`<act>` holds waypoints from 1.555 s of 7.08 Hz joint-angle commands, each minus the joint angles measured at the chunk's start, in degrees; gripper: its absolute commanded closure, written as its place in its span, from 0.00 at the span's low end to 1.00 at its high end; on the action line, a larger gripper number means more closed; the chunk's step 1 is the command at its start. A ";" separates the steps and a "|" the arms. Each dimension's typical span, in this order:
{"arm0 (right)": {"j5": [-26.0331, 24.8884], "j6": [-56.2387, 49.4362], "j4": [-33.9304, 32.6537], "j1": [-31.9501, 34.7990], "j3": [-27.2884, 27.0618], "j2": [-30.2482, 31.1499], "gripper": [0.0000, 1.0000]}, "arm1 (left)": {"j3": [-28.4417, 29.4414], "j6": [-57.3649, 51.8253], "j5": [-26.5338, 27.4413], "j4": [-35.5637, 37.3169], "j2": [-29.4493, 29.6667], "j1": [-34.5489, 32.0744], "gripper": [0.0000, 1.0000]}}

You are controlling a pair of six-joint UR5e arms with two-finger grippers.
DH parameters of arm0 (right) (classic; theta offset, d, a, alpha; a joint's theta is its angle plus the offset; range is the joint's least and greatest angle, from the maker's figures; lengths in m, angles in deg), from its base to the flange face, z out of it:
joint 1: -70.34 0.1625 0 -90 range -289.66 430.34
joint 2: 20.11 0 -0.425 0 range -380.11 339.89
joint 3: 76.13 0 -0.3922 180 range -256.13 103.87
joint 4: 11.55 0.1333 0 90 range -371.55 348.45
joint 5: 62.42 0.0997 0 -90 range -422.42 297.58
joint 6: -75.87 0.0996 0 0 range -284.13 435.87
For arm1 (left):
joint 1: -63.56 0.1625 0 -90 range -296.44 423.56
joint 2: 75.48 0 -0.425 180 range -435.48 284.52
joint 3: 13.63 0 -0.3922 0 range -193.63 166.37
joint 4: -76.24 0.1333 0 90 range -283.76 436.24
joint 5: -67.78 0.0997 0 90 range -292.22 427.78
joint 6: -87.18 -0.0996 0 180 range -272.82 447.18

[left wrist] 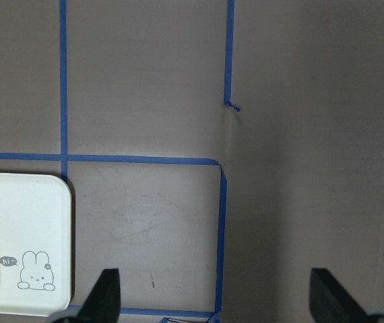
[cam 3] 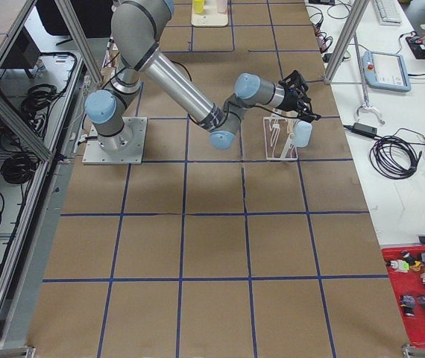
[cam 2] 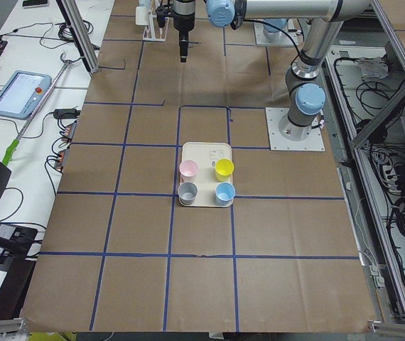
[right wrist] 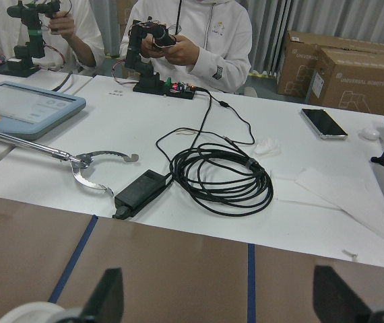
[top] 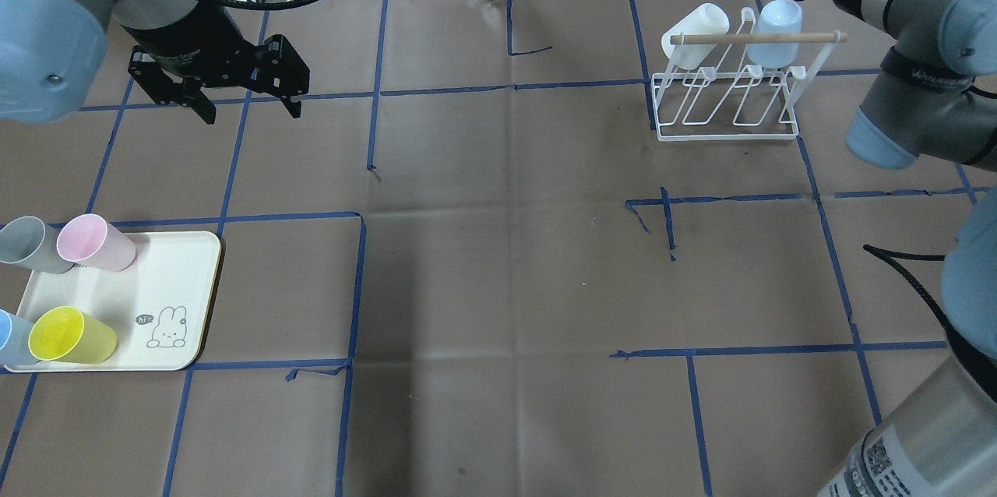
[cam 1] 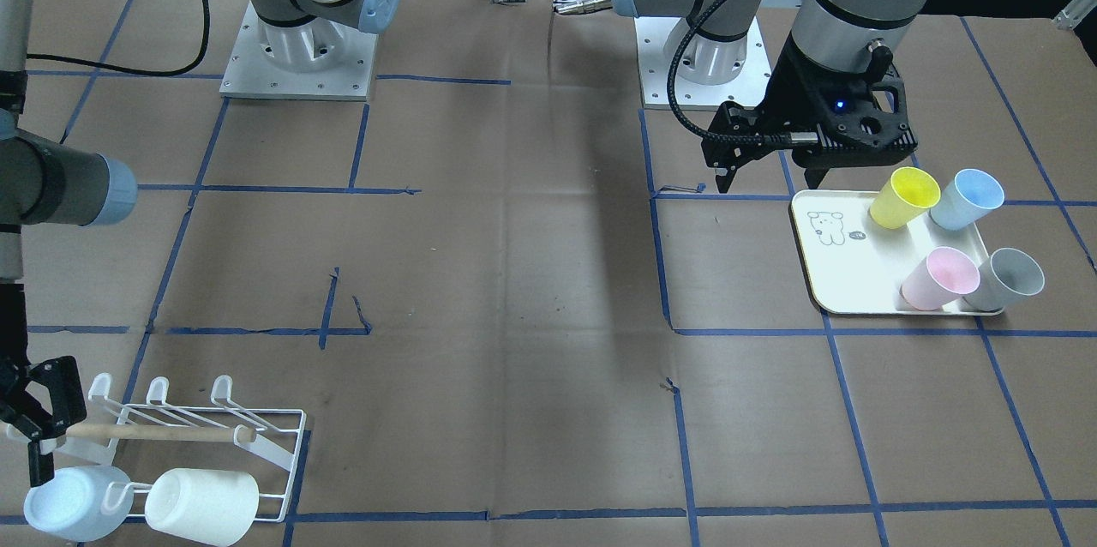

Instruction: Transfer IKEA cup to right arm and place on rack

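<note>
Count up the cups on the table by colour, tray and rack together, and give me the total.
Light blue plastic cups: 2
Yellow plastic cup: 1
Pink plastic cup: 1
Grey plastic cup: 1
White plastic cup: 1
Total: 6

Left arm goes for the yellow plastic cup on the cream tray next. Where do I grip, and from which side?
Probably the rim wall on the side facing the bunny drawing, coming straight down. The yellow plastic cup stands mouth-up on the cream tray; the light-blue cup and pink cup stand on its other sides. The left gripper has its jaws open.
</note>
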 commanded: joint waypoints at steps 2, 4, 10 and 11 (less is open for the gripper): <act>-1.62 -0.15 25.60 1.58 1.26 9.38 0.00 | -0.72 1.95 -0.34 0.15 -0.39 0.00 0.01; -11.92 0.20 43.68 6.74 3.72 13.35 0.00 | -0.81 2.04 -0.95 0.15 -0.48 0.09 0.01; -20.17 15.68 93.48 17.39 11.11 26.53 0.00 | -0.73 1.95 -0.87 0.15 -0.48 0.44 0.01; -19.91 12.28 97.97 17.67 11.03 27.85 0.00 | -0.64 1.95 -0.87 0.15 -0.48 0.44 0.01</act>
